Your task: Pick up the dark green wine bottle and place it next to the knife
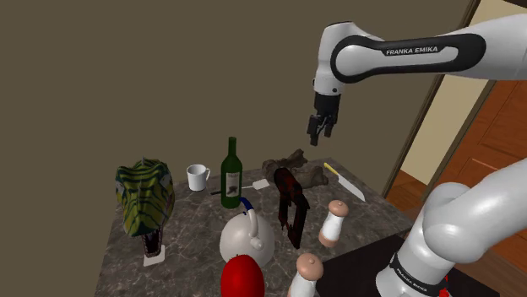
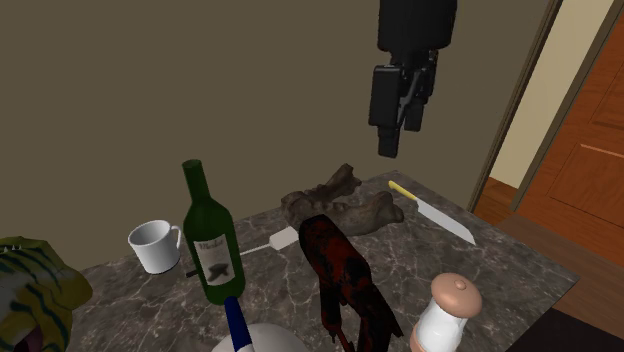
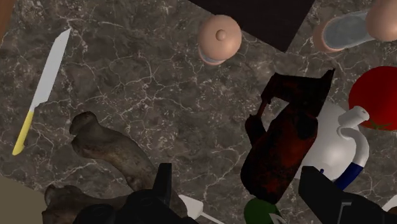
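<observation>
Okay, cluttered table [image 1: 198, 226]. Gripper [image 1: 319, 133] hangs high above its far corner, fingers well apart, holding nothing. Green bottle [image 1: 230, 175] stands upright near the far edge, just beside a white mug [image 1: 198, 176] — well apart from the knife [image 1: 347, 183], which lies flat along the edge at the shoulder view's right.

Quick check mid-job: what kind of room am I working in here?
Likely a home kitchen or dining corner: a dark marbled counter carries a green wine bottle, a white mug, a knife and a shaker, with a wooden door beside it.
</observation>
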